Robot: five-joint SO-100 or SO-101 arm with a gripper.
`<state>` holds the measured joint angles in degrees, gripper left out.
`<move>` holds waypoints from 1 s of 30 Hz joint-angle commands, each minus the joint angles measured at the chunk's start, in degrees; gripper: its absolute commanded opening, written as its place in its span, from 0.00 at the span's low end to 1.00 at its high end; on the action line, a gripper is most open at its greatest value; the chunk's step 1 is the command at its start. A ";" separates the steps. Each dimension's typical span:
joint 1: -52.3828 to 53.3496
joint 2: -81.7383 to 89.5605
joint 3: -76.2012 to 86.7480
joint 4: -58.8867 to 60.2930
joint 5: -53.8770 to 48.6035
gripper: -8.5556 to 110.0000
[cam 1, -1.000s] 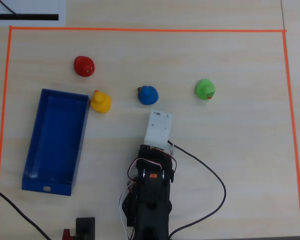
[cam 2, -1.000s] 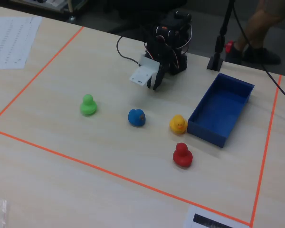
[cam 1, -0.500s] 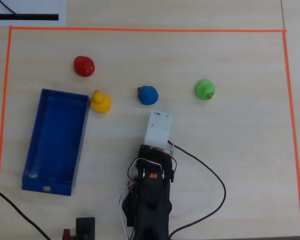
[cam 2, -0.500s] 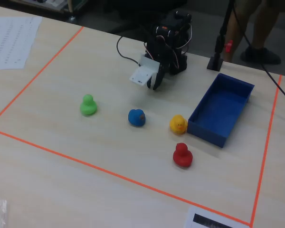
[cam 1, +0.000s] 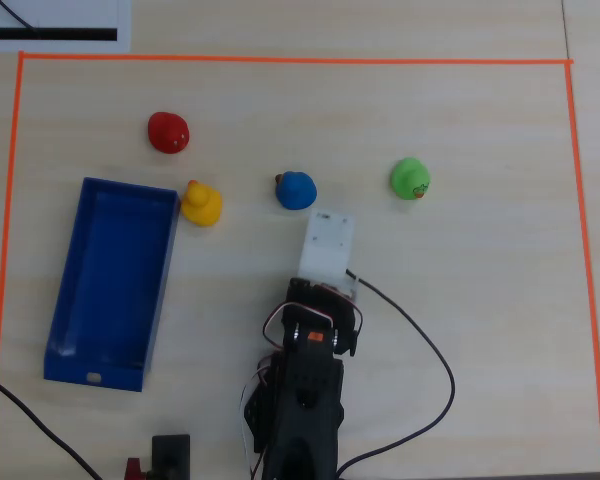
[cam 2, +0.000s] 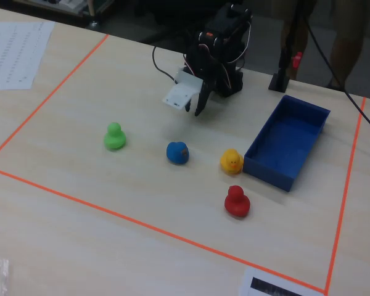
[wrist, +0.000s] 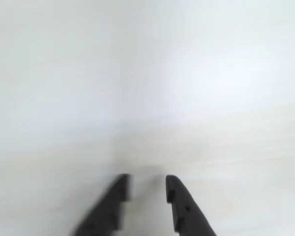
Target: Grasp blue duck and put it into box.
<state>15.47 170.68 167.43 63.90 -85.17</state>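
The blue duck (cam 1: 296,190) is sitting on the pale wooden table (cam 1: 480,300), roughly in the middle of the area marked off by orange tape (cam 1: 280,60). In the overhead view it is lying just beyond the tip of the arm's white camera housing (cam 1: 326,245), up and a little to the left of it, without touching. In the fixed view the duck (cam 2: 177,152) is resting in front of and below the gripper (cam 2: 198,108), whose dark fingers are hanging above the table, apart from the duck. The duck is small, rounded and bright blue, showing a small orange-brown beak on its upper left side in the overhead view.

In the wrist view the gripper (wrist: 146,189) is showing two dark fingers with a narrow gap between their tips, holding nothing, over blurred pale tabletop; the duck is not appearing there.

A yellow duck (cam 1: 201,204) is standing left of the blue one in the overhead view, just beside the upper right corner of the box (cam 1: 70,300), a long shallow dark-blue tray lying empty. A red duck (cam 1: 168,132) is sitting above the yellow one, and a green duck (cam 1: 410,179) is sitting well apart to the right.
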 commanded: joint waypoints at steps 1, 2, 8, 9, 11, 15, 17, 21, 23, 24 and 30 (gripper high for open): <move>0.53 -25.31 -27.51 -7.82 4.31 0.30; -0.44 -27.69 -30.32 -9.93 5.80 0.31; -3.78 -40.78 -39.55 -16.79 10.90 0.33; -3.96 -42.89 -39.55 -18.54 10.99 0.33; -4.04 -47.02 -38.85 -22.68 11.07 0.34; -2.72 -53.96 -35.95 -31.64 10.55 0.34; -2.46 -55.55 -34.54 -34.63 10.37 0.34; -2.90 -56.51 -34.10 -35.51 10.81 0.34; -3.52 -56.60 -33.93 -35.51 11.43 0.34; -3.87 -56.51 -33.93 -35.51 11.95 0.34; -6.24 -56.16 -32.87 -35.51 14.50 0.34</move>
<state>10.72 113.91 134.38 29.88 -71.89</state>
